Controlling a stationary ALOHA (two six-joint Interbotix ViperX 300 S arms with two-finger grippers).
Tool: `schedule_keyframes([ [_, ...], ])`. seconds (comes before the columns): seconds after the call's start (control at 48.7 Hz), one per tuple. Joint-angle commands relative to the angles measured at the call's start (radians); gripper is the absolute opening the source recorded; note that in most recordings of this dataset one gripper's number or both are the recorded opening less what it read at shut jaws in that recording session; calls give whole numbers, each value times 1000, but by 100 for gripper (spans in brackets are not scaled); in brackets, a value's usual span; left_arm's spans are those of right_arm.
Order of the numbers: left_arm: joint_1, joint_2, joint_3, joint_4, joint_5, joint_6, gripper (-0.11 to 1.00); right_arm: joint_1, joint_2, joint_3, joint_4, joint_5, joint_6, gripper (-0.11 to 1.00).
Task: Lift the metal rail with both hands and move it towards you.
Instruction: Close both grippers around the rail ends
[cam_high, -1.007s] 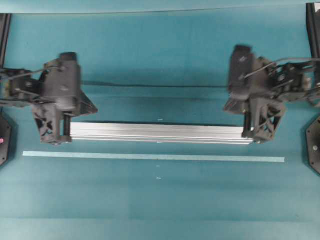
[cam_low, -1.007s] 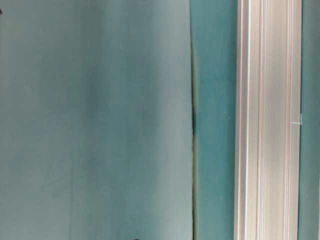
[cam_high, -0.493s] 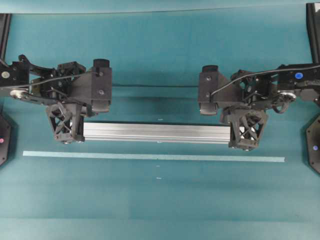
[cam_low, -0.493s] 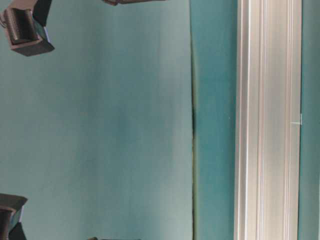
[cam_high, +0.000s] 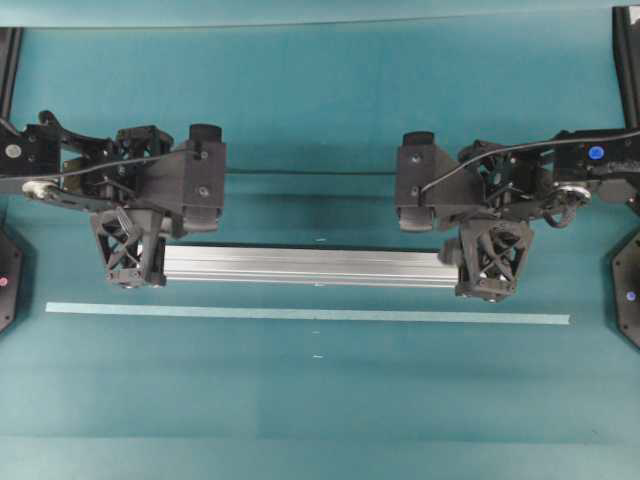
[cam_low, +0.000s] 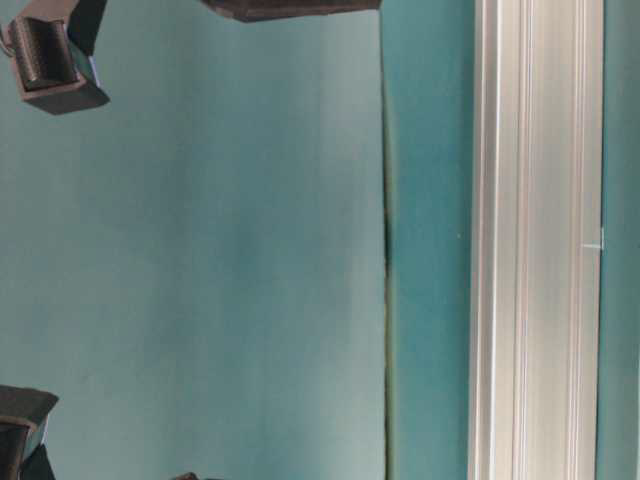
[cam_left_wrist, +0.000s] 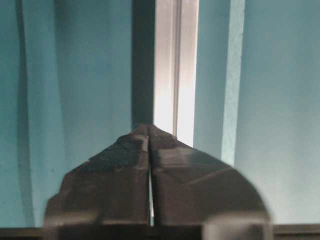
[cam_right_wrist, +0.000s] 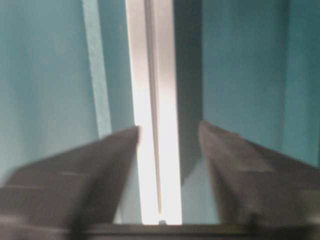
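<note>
The metal rail lies across the teal mat, silver and grooved. It also shows in the table-level view. My left gripper sits over the rail's left end. In the left wrist view its fingers are pressed together, with the rail running on beyond the tips; the end under them is hidden. My right gripper is over the right end. In the right wrist view it is open and straddles the rail, one finger at the rail's edge, the other apart from it.
A thin pale teal tape strip lies parallel to the rail, nearer the front; it shows in the wrist views. A dark seam crosses the mat behind the rail. Black stands sit at the side edges.
Both arms turned and came down a little over the rail's ends and now cover them from above. Since half a second ago they have barely moved. The rail lies where it was.
</note>
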Motion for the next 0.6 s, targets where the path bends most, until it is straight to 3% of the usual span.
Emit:
schedule_keyframes([
  [0.0,-3,-6,-14,3,-8,-2,22,14,3,8,-6,-31,-2,82],
  [0.103,-9,-8,-9,3,-9,0,51,23,2,15,-8,-58,-3,98],
  [0.185,-15,-5,-12,3,-9,-5,77,25,3,20,-8,-66,-2,99],
  [0.267,-20,3,-12,3,-9,-8,94,25,5,21,-8,-67,-2,99],
  [0.329,-20,8,-6,3,-11,-9,99,25,8,21,-8,-67,-2,99],
  [0.431,-26,15,14,3,-32,-12,97,25,14,23,-11,-71,-2,99],
  [0.575,-28,32,74,3,-155,-54,98,25,35,32,-11,-94,-2,99],
])
